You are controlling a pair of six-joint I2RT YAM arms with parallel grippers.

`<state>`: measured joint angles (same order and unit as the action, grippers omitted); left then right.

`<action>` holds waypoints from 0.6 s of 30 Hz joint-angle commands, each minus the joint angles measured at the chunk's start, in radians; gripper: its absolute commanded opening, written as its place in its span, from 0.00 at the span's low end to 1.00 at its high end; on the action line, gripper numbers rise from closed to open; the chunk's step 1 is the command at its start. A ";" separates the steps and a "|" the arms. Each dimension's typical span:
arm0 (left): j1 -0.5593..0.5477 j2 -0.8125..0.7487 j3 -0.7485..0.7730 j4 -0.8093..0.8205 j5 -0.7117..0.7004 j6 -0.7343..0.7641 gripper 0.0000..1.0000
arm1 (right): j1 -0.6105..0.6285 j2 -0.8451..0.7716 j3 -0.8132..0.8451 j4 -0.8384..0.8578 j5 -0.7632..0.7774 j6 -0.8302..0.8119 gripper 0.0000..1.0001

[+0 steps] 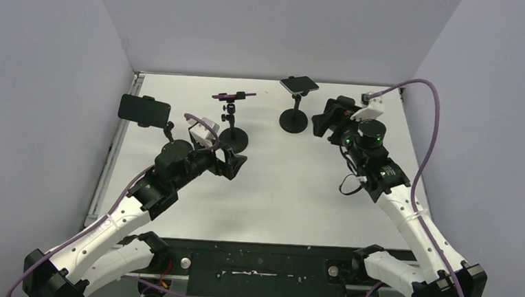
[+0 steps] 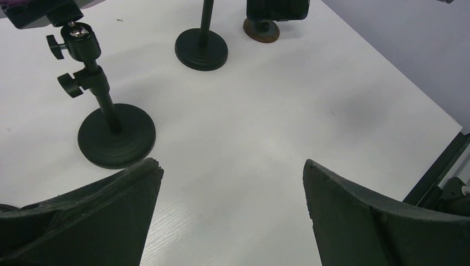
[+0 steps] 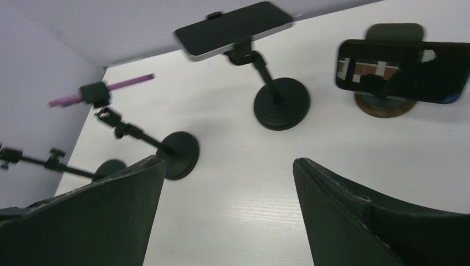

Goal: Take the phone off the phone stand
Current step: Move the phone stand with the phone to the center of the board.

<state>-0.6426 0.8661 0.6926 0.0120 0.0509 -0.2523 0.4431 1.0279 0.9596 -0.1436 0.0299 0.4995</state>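
Several phones sit on stands at the back of the white table. A black phone is at the left, a purple phone in the middle and a silver phone to its right. In the right wrist view a black phone rests on a wooden-based stand, just ahead and right of my right gripper, which is open and empty. The silver phone stands on a black stand. My left gripper is open over bare table, next to the purple phone's stand base.
Grey walls enclose the table on three sides. The round black stand bases stand between the two arms. My right gripper is close beside the silver phone's stand. A purple cable loops over the right arm.
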 commanded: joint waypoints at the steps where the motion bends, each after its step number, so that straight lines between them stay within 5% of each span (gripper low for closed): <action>1: -0.007 -0.047 -0.013 0.101 -0.011 0.000 0.97 | -0.235 -0.003 -0.080 0.130 -0.128 0.169 0.88; 4: -0.012 -0.065 -0.026 0.120 0.019 0.029 0.86 | -0.338 -0.039 -0.186 0.224 -0.107 0.193 0.89; 10: -0.021 -0.086 -0.055 0.160 0.038 0.019 0.90 | -0.440 -0.090 -0.387 0.431 -0.035 0.195 1.00; 15: -0.029 -0.070 -0.047 0.150 0.043 0.021 0.91 | -0.466 -0.023 -0.428 0.516 0.041 0.187 1.00; 18: -0.029 -0.084 -0.048 0.139 0.014 0.023 0.91 | -0.512 0.049 -0.364 0.493 -0.062 0.180 1.00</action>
<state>-0.6662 0.7959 0.6342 0.1078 0.0738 -0.2424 -0.0174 1.0115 0.5385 0.2440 0.0090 0.6781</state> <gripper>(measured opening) 0.913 0.999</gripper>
